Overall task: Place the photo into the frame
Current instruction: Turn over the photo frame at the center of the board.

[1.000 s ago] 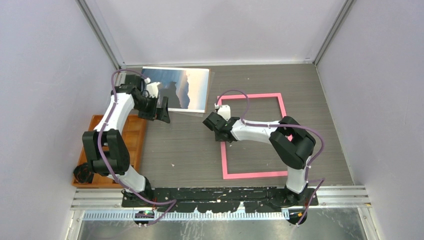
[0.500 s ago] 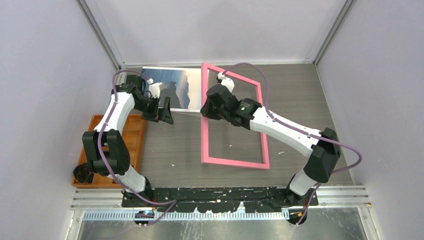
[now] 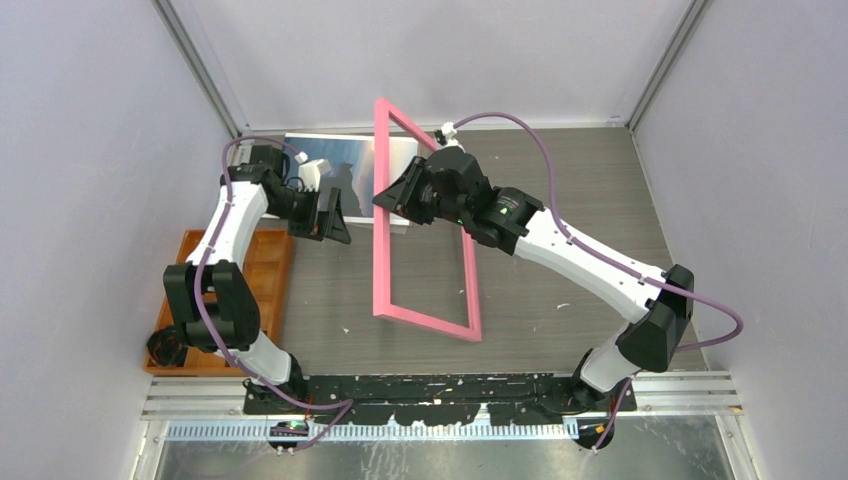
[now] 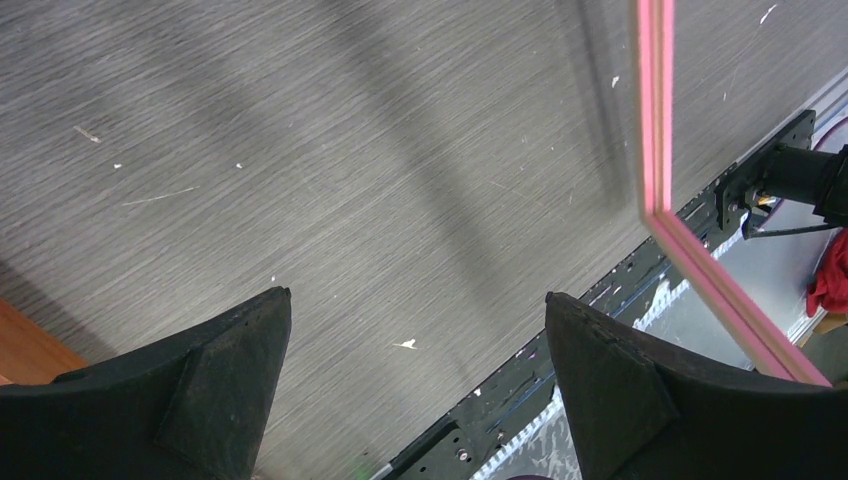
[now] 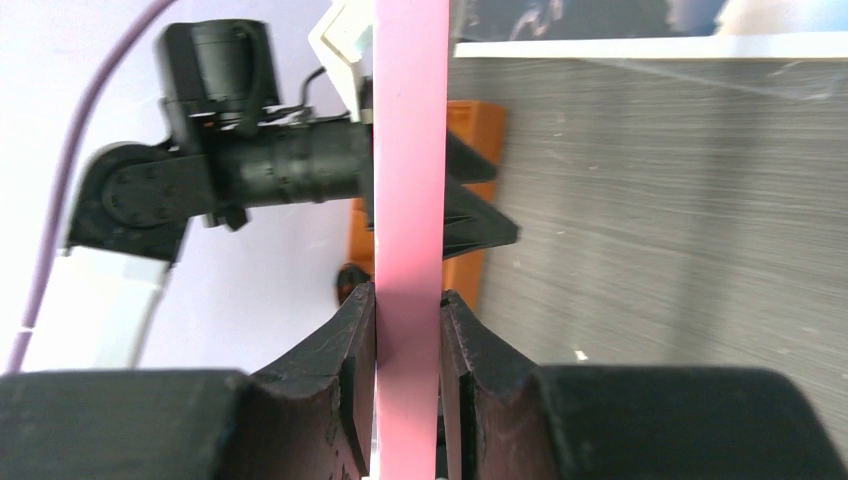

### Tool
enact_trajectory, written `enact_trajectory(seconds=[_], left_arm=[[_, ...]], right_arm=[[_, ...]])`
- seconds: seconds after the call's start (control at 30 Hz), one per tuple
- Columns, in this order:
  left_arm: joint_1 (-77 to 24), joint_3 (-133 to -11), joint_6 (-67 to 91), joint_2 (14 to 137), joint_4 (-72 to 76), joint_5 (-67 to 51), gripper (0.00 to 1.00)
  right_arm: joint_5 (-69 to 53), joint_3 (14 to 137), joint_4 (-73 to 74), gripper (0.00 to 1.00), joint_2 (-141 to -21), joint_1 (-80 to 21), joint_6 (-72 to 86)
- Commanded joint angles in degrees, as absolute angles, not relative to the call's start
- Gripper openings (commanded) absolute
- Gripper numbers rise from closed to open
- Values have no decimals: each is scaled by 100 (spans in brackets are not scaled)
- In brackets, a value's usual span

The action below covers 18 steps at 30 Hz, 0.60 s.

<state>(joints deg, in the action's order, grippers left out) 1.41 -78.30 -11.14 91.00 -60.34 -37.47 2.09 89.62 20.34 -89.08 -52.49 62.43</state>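
Observation:
The pink frame (image 3: 380, 250) is held up tilted, its left long side raised high above the table and its right long side lower. My right gripper (image 3: 388, 200) is shut on the frame's left long bar (image 5: 410, 150), one finger on each side. The photo (image 3: 350, 165), with blue sea and dark mountains, lies flat at the back of the table, partly hidden by the frame and my left arm. Only a strip of the photo (image 5: 600, 20) shows in the right wrist view. My left gripper (image 3: 333, 215) hangs open and empty just in front of the photo, with the frame's corner (image 4: 655, 100) to its right.
An orange compartment tray (image 3: 262, 270) sits at the table's left edge beside my left arm. The black base rail (image 3: 450, 388) runs along the near edge. Pale walls enclose the table on three sides.
My right arm has lifted the frame from lying flat at the right and swung it left, so it now hangs tilted from my right gripper, its left long side higher than its right. The left arm has barely moved.

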Motion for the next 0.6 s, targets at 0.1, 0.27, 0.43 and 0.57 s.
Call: enact_trajectory(seconds=[0.1,0.27,0.43,0.57], left_arm=[[-216,-7873,-1065,8807,-5979,-3740,100],[-648,-7840,-1006,8910,-5853,-3423,100],[-1039,-7852,-972,9084,-5734,-3127,100],[-1229,-7928,-934,9261,-5692,-2975,100]], right_arm=[[-764,8472,-210,1,-8397,-4995,7526],[-1101,7550,-1427,1,-8247,-4703,8321],[-1632,6619,-3166,1,-8358,-4349,9231],[-1909,6091,-4167,1,-8413,-4136,9634]])
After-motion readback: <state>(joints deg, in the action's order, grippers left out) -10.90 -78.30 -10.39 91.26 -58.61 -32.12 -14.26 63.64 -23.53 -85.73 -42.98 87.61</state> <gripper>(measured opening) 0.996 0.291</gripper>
